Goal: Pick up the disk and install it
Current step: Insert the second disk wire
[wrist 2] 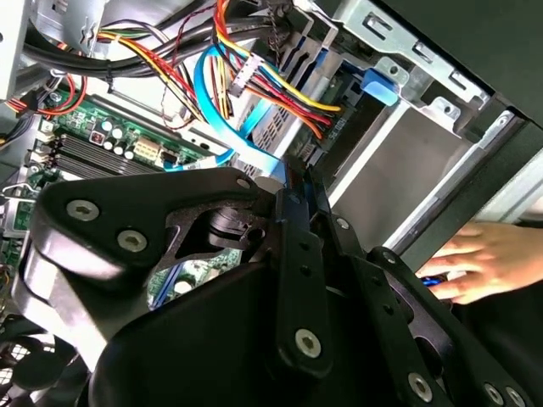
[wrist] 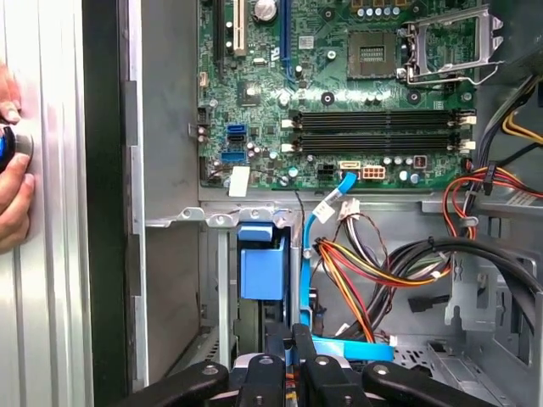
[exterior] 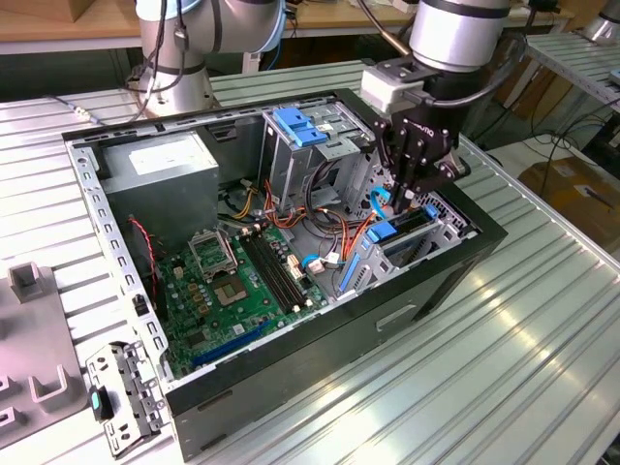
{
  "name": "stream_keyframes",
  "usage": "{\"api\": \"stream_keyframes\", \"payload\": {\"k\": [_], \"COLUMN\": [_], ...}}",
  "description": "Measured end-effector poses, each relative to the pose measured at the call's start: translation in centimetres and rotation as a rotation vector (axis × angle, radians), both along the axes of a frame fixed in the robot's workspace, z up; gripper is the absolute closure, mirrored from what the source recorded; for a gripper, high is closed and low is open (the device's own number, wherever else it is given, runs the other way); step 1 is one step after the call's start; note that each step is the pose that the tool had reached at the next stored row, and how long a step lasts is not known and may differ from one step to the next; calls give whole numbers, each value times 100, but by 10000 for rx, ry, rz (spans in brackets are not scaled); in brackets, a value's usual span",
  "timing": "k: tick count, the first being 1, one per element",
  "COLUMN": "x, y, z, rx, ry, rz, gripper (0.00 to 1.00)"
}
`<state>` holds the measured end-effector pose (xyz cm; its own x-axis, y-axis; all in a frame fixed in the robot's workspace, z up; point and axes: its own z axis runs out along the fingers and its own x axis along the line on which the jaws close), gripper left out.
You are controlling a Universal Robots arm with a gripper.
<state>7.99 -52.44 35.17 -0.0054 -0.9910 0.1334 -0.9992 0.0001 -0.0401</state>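
While the claw hangs over the drive bay at the open computer case's front corner, its fingers are pressed together on nothing I can make out. Directly beneath sits the disk, apparently seated edge-up in the blue-tabbed bay, long axis following the case wall. A person's hand rests outside that wall.

The dark disk stands on edge in the drive bay of the computer case, a blue bracket at its end.

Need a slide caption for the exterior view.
Arm's tool lowered into the open computer case, above the blue-tabbed drive bay.
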Motion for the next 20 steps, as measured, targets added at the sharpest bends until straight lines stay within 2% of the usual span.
{"api": "stream_keyframes", "payload": {"k": [1, 2, 6, 8, 18, 19, 20], "x": [-1, -1, -1, -1, -1, -1, -1], "y": [-32, -40, -41, -41, -41, -45, -71], "z": [-5, -7, -7, -7, -7, -7, -7], "rx": [96, 128, 132, 132, 132, 143, 179], "ry": [-10, -15, -22, -71, -79, -79, -79], "rz": [4, 3, 5, 10, 11, 12, 10], "gripper": [84, 84, 84, 84, 84, 84, 84]}}
